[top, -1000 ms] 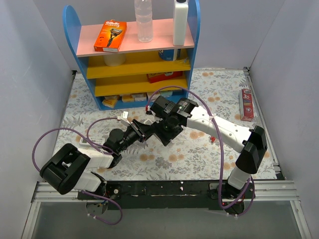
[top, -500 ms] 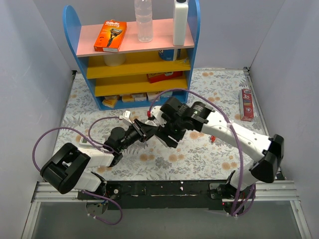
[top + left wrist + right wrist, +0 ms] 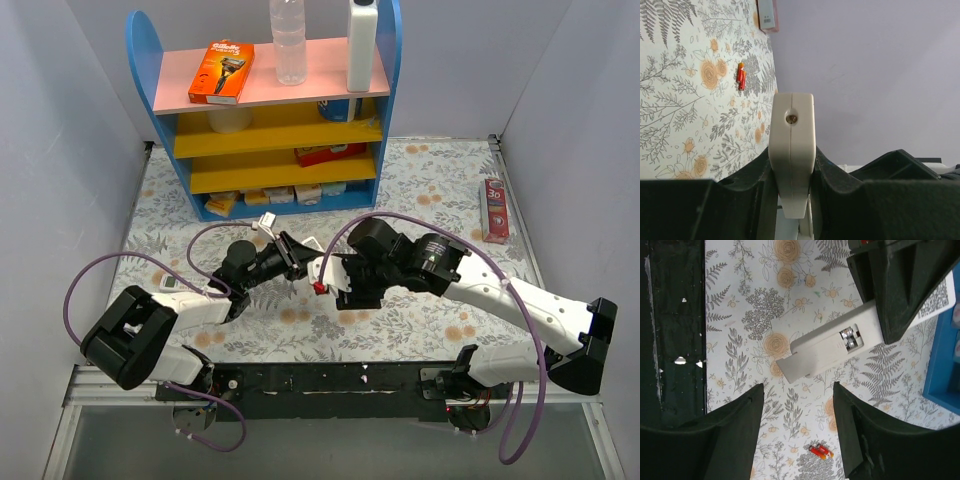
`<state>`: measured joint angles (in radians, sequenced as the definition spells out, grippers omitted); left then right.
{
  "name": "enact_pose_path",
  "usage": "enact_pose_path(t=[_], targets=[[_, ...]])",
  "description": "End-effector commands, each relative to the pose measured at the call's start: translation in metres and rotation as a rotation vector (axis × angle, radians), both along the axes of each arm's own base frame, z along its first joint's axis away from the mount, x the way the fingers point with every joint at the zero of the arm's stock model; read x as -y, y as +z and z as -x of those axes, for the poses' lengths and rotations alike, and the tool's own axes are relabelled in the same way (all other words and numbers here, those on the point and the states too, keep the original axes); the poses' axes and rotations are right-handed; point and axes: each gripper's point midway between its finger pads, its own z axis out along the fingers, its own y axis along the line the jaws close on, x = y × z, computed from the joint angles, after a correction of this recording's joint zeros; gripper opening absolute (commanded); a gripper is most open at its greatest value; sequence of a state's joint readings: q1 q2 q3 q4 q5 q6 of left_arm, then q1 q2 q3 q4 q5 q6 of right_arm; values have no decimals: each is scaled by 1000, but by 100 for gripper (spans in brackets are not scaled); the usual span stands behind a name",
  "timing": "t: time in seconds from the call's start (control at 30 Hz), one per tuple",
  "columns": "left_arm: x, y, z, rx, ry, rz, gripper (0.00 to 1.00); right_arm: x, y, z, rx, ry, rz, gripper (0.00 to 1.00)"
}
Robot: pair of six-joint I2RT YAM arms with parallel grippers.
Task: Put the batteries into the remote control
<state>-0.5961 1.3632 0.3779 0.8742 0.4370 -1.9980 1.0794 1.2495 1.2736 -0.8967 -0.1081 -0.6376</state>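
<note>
- Between the left jaws, the remote (image 3: 791, 150) is pinched by its sides and held off the bench (image 3: 685, 115). One short end, with a small hole in it, faces the left wrist camera.
- Just past the tips of the right jaws, the remote's free end juts out. Those jaws stand spread, with both fingers (image 3: 735, 430) apart from the remote and nothing between them.
- Under the right jaws lies open floral bench. A small red-and-orange item (image 3: 820, 452) lies there, well apart from the remote.
- To one side of the right jaws runs the black front rail (image 3: 675, 315). On the opposite side, beyond the left jaws, the edge of a blue shelf (image 3: 945, 365) closes the room.
- Ahead of the left jaws, the bench ends at a grey wall (image 3: 865, 65), with a box (image 3: 767, 15) near that edge.
- Facing the right jaws is the remote's open compartment (image 3: 850, 337). Metal glints inside, but I cannot tell whether batteries sit there.
- The remote's held end sticks out past the left jaws and its button face is out of sight. From above, the arms crowd the grip.
</note>
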Motion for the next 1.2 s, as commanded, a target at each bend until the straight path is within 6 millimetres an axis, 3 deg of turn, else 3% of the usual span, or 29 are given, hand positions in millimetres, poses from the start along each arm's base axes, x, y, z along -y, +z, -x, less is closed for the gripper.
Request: enact_pose_path(t=[0.0, 0.23, 0.53, 1.17], targets=[[5, 26, 7, 20, -77, 38, 0, -16, 12, 8, 50, 129, -74, 63], [9, 33, 11, 21, -115, 41, 0, -21, 4, 24, 13, 192, -52, 62], [10, 39, 15, 33, -143, 43, 1, -19, -7, 26, 3, 193, -17, 61], [11, 56, 21, 61, -179, 74, 1, -21, -25, 13, 41, 168, 34, 59]])
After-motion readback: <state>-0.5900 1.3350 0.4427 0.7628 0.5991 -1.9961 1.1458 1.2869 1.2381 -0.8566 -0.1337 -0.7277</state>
